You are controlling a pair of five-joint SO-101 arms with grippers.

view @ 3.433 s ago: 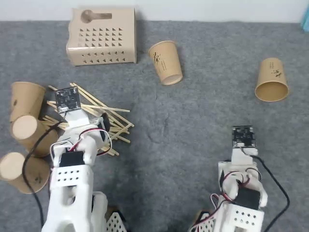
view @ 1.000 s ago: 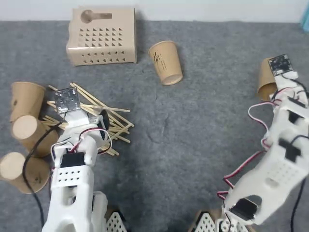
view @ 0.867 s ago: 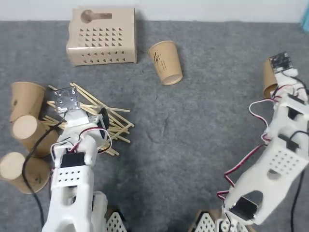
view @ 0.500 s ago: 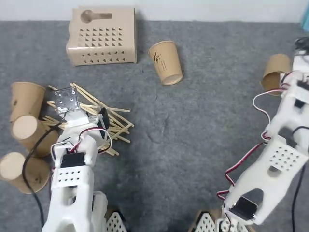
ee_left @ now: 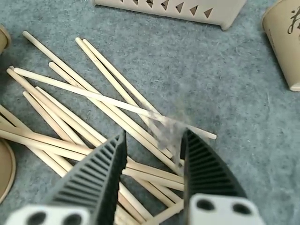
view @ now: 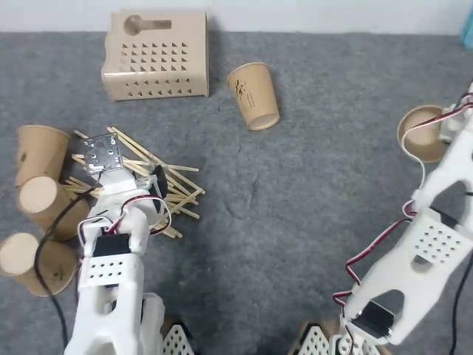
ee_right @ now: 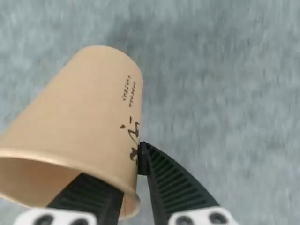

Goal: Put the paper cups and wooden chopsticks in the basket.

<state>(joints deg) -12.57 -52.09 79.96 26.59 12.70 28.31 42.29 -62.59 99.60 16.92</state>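
The right gripper (ee_right: pixel 137 157) pinches the paper cup (view: pixel 420 133) by its rim at the frame's right edge. We lift it far from the basket (view: pixel 155 55), upper left. The left gripper (ee_left: pixel 154 134) hangs spread over the chopsticks (ee_left: pixel 84 93).

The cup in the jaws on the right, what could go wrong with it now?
1. The right arm's jaws pinch the paper cup only at its thin rim, so it might slip out or crumple.
2. The basket sits far across the table, so the long carry would give the tilted cup more chances to drop.
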